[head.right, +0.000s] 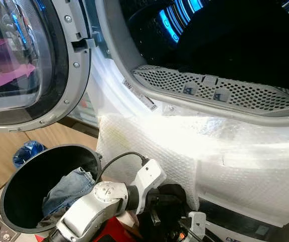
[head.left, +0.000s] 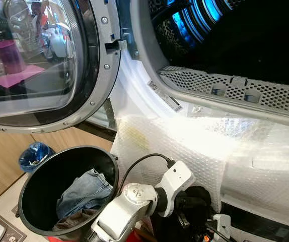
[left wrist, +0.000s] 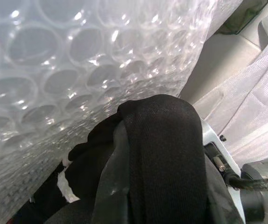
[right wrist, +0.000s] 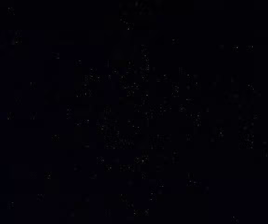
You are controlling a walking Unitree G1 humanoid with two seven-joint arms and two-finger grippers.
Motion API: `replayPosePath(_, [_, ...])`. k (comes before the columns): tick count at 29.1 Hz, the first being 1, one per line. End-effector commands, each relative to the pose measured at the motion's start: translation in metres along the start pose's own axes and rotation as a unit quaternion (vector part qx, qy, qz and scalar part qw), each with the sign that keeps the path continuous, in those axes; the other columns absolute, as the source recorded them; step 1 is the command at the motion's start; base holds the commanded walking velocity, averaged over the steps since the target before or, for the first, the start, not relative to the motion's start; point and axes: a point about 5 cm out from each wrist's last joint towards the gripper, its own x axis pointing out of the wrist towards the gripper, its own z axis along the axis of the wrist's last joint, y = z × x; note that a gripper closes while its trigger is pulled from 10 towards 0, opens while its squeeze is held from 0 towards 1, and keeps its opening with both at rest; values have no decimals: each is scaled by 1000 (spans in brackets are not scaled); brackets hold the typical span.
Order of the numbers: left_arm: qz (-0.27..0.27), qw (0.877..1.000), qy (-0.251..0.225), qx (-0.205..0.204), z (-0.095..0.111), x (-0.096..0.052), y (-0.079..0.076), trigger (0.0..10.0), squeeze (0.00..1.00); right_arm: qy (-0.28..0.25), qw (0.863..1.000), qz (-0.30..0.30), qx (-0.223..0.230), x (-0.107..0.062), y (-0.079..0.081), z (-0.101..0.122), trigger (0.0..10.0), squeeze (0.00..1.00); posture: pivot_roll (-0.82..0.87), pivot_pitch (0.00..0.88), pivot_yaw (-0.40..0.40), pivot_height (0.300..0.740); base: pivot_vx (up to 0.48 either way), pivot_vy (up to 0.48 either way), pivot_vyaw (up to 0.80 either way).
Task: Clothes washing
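Washer door swung open to the left; drum mouth gapes at upper right, dark inside with blue light on the far wall, perforated lip along its lower edge. Machine front below the mouth wrapped in bubble wrap, glaring white. Black laundry bucket stands on the floor near left, just beside the machine; blue jeans crumpled in it over something brownish, so the load is not yet finished. Blue crumpled bag on the floor just left of the bucket. Left arm reaches low across the near centre, between bucket and machine front, its gripper carrying a black garment. Left wrist view: black ribbed fabric bunched over the fingers, pressed close to the bubble wrap; gripper reads as clamped on this garment, though the fingertips themselves are buried under cloth. Right wrist view is black, nothing to make out; right gripper state cannot tell. Step in hand, by my reading: lift the black garment from low beside the machine up and into the drum. To do it well: raise clear of the bubble wrap first so the cloth does not drag or snag on it, carry over the perforated lip rather than against it, reach well inside before letting go so no tail hangs over the sill. Then back to the bucket for the jeans
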Motion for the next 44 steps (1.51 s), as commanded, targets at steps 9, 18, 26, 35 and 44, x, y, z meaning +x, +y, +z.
replayPosePath(9, [-17,999,-37,21,17,-3,-5,0,0,6,1000,-4,15,0,-2,-9,0,0,-120,0,93,740,0,0,0])
replayPosePath(18, [-6,999,-33,14,13,-10,-4,0,0,-6,1000,5,19,3,1,-9,0,0,-106,0,88,740,0,0,0])
replayPosePath(26, [-2,999,-35,10,14,-14,-3,0,0,-13,999,24,24,5,4,-8,0,0,-104,0,92,740,0,0,0])
replayPosePath(35, [-13,999,-24,17,8,-19,-9,0,0,-27,995,81,42,-1,16,-8,0,0,-112,0,92,740,0,0,0])
replayPosePath(44, [-10,1000,-23,15,7,-20,-9,0,0,-25,995,83,44,-2,16,-8,0,0,-109,0,90,740,0,0,0])
